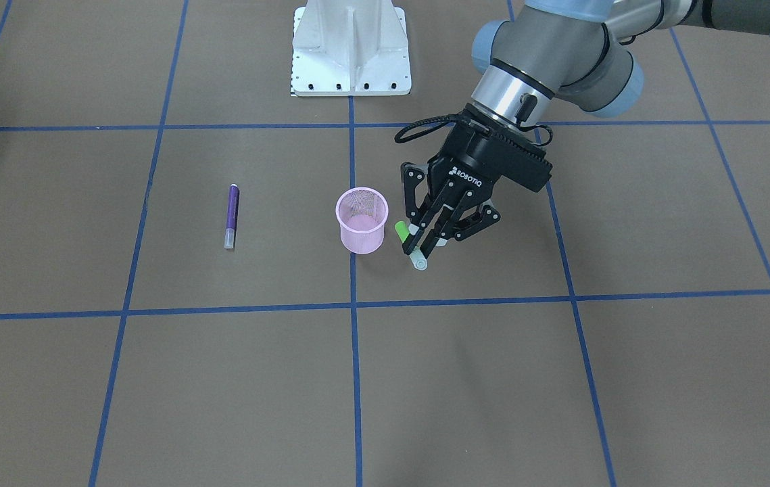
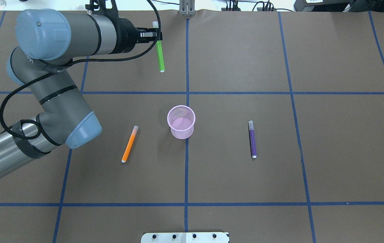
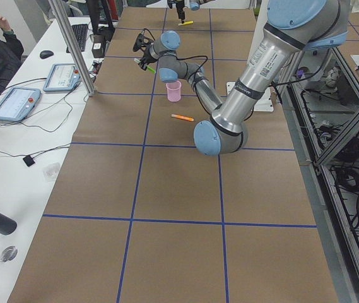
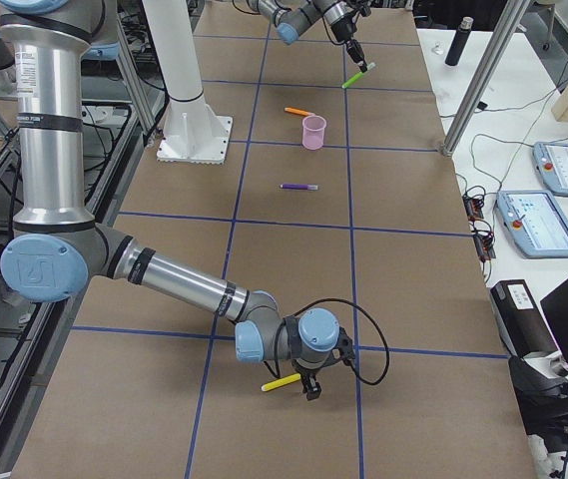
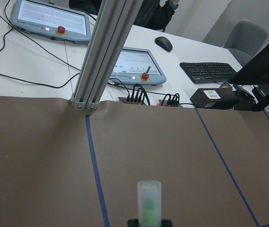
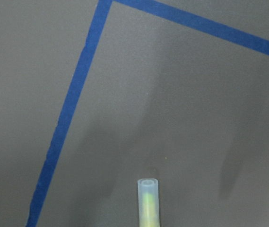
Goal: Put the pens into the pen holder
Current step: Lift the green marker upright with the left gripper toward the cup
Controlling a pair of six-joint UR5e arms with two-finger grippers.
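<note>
Pinching green pen (image 2: 160, 54) near cap end w/ left gripper (image 1: 425, 237), clamped tight, dangling well past pen holder (image 2: 181, 130) toward far edge of table (image 2: 279, 168). Looking light, stiff, prob slick; reckoning mid-barrel as safer hold. Right gripper (image 4: 308, 387) jaws wide open, low over table at yellow pen.

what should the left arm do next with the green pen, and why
Probably move the left gripper until the green pen hangs over the mouth of the holder. It is shut on the pen, clear of the table, but no view shows the pen over the opening; the holder stands upright.
</note>
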